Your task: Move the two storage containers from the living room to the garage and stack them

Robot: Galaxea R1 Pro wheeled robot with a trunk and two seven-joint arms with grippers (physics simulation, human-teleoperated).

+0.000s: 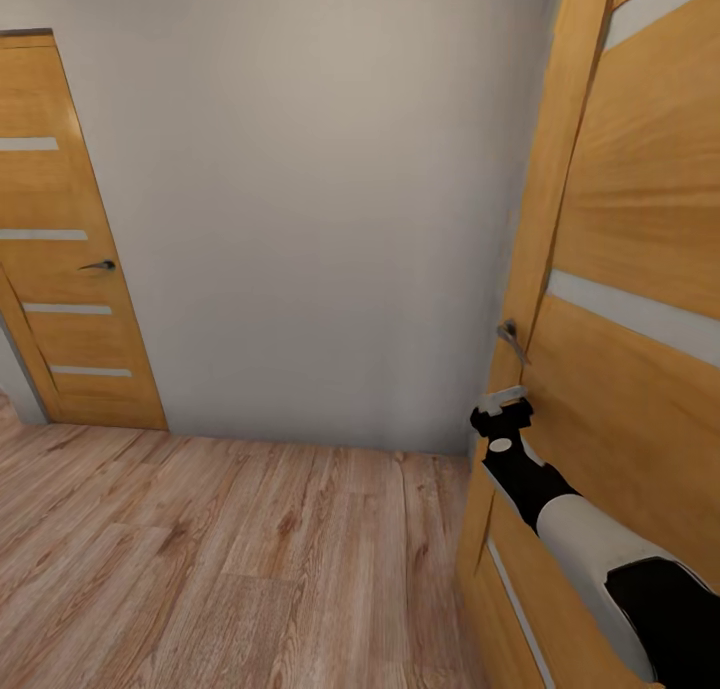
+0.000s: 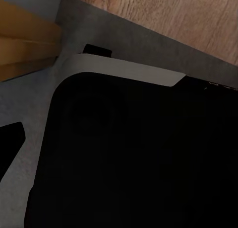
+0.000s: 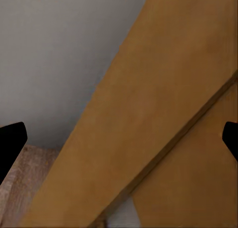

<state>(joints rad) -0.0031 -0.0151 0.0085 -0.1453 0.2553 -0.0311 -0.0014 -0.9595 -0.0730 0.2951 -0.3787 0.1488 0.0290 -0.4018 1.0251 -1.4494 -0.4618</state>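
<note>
The two storage containers are out of view, and so is the garage. My right gripper (image 1: 503, 409) is held up against an orange wooden door (image 1: 640, 219) at the right, just below its metal handle (image 1: 512, 339). In the right wrist view the right gripper (image 3: 119, 143) is open, its black fingertips (image 3: 11, 143) far apart with nothing held; the door's edge and frame lie ahead. In the left wrist view my left gripper (image 2: 119, 148) hangs beside my own black and white body, with one fingertip (image 2: 10, 146) out at the picture's edge, so it is open and holds nothing.
I stand in a hallway on a light wood plank floor (image 1: 250, 549). A plain grey wall (image 1: 320, 199) is straight ahead. A second orange door (image 1: 70, 229) with glass slits and a handle (image 1: 100, 265) stands shut at the far left.
</note>
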